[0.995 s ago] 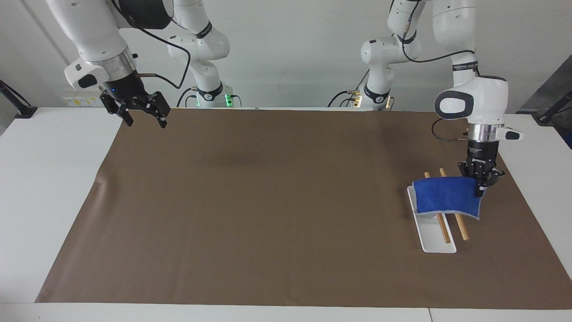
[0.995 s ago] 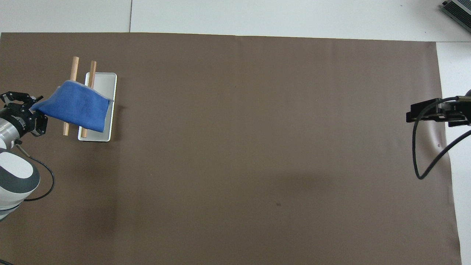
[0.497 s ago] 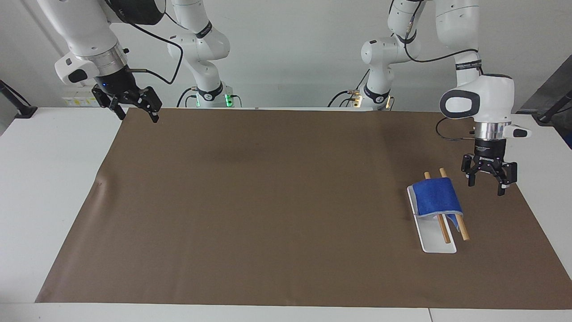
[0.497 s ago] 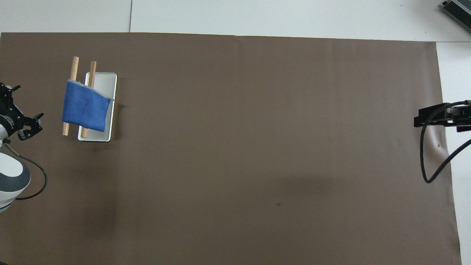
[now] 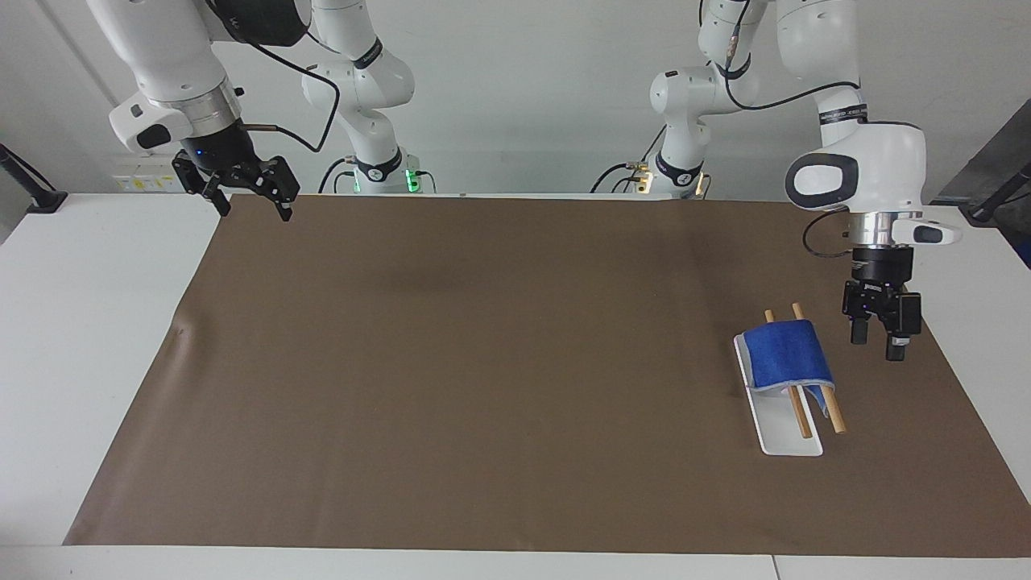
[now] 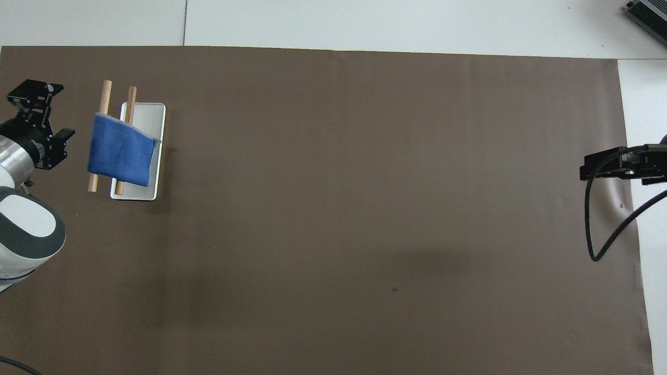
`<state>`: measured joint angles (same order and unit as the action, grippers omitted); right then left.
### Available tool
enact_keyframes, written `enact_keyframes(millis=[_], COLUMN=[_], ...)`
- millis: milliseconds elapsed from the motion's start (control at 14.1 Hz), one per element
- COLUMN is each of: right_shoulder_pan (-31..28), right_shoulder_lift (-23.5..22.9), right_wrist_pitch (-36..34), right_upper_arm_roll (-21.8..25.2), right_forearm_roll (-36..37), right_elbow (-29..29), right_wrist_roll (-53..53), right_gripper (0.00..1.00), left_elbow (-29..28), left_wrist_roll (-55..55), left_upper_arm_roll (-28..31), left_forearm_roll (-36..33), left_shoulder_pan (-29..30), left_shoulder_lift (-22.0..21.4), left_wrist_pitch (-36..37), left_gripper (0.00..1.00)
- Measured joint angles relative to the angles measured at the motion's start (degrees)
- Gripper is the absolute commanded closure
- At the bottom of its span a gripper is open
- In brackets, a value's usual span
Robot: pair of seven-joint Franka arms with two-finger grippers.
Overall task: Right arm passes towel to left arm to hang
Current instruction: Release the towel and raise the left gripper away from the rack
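Evenly, brightly lit from above; soft faint shadows on the brown mat [image 5: 483, 362] beside the rack [image 5: 785, 431]; sharp, perhaps slightly muted.

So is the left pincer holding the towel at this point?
No, the towel hangs draped over the rack's two wooden bars, while the left pincer hangs beside it, apart from the cloth and holding nothing.

One camera faces the robots from high across the table; another looks steeply down; both share the brown mat [image 5: 499, 370] [image 6: 365, 208]
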<state>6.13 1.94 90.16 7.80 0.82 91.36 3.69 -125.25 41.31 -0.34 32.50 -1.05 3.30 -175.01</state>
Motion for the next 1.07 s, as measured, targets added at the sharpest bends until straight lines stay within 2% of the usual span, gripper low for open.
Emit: enact_keyframes(millis=[284,426,569,711,1066], right_shoulder_pan=[0.0,0.0,0.1,0.1,0.5], right_shoulder_lift=[0.0,0.0,0.1,0.3,0.6], right_wrist_pitch=[0.0,0.0,0.0,0.0,0.1], right_upper_arm_roll=[0.0,0.0,0.0,0.0,-0.1], right_forearm_roll=[-1.0,-1.0,-1.0,-1.0,-1.0], right_elbow=[0.5,0.9,1.2,1.5,1.6], right_wrist_roll=[0.3,0.3,0.3,0.3,0.3], right_gripper=[0.00,0.00,0.00,0.00,0.00], left_elbow=[1.3,3.3,6.5,11.6,29.3], left_wrist_roll=[-18.8,-29.9,-41.2,-47.1,-48.2], left_upper_arm_roll=[-0.2,-0.2,-0.1,0.3,0.9], left_forearm_roll=[0.0,-0.1,0.0,-2.3,-22.5], left_shoulder_pan=[-6.9,-8.5,-8.8,-8.4,-5.0], left_shoulder_lift=[0.1,0.2,0.6,0.8,0.9], left_wrist_pitch=[-0.1,0.1,3.6,12.4,44.5], left_gripper=[0.00,0.00,0.00,0.00,0.00])
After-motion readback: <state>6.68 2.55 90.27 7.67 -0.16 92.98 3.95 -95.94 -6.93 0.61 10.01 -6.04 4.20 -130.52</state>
